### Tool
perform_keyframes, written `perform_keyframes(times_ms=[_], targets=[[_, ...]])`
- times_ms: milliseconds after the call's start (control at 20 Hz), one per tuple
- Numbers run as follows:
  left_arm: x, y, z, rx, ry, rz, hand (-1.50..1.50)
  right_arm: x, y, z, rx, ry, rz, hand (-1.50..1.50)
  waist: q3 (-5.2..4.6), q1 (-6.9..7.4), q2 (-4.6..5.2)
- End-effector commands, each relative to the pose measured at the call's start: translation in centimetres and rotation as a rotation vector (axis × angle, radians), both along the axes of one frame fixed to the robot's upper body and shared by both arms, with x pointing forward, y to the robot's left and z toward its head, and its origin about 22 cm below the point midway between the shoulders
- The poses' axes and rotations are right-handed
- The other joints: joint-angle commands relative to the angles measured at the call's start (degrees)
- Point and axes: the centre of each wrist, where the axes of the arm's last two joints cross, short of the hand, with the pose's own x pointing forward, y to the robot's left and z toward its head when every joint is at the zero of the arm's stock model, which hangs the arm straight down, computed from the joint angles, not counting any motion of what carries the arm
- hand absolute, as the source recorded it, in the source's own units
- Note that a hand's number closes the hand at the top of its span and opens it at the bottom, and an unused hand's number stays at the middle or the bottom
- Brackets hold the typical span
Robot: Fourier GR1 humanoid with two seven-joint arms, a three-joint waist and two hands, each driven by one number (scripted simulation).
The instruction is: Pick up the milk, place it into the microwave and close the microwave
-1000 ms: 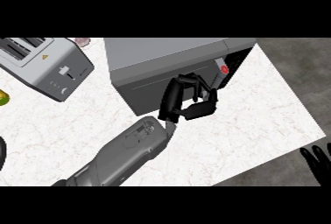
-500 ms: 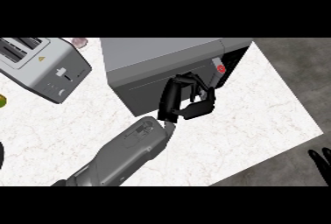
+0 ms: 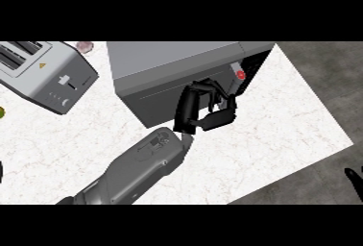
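The grey microwave [image 3: 177,60] stands at the back of the counter, with a red button [image 3: 240,75] on its control strip at the right. Its dark door [image 3: 152,103] lies nearly flat against the front. My left hand [image 3: 190,109] rests on the door's right part, fingers relaxed against it and thumb out to the right, holding nothing. Only the fingertips of my right hand [image 3: 352,178] show, at the lower right edge, off the counter. No milk is in view.
A silver toaster [image 3: 44,76] stands at the back left. A small pink object [image 3: 85,46] peeks out behind it, and a green-yellow thing [image 3: 2,113] sits at the left edge. The white marble counter [image 3: 284,129] ends in a slanted edge at the right.
The left hand stays against the microwave door with hardly any shift. The right hand has slipped a little lower and further right at the picture's edge.
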Motion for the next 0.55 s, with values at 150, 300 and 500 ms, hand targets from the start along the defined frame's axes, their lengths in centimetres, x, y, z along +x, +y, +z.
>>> perform_keyframes(times_ms=[150, 300, 500], targets=[[2.27, -0.18, 1.58, 0.009, -0.005, 0.004, 1.5, -0.26, -0.62, 0.44, 0.003, 0.007, 0.031, -1.5, 0.05, -0.82, 1.06], [2.39, -0.01, 1.3, 0.013, 0.001, 0.012, 1.5, -0.59, -0.56, 0.87, 0.004, 0.005, 0.032, -1.5, -0.05, -1.11, 0.83], [2.32, -0.12, 1.26, 0.007, -0.001, 0.004, 1.5, -0.51, -0.53, 1.18, 0.003, 0.004, 0.064, -1.5, -0.01, -1.0, 1.09]])
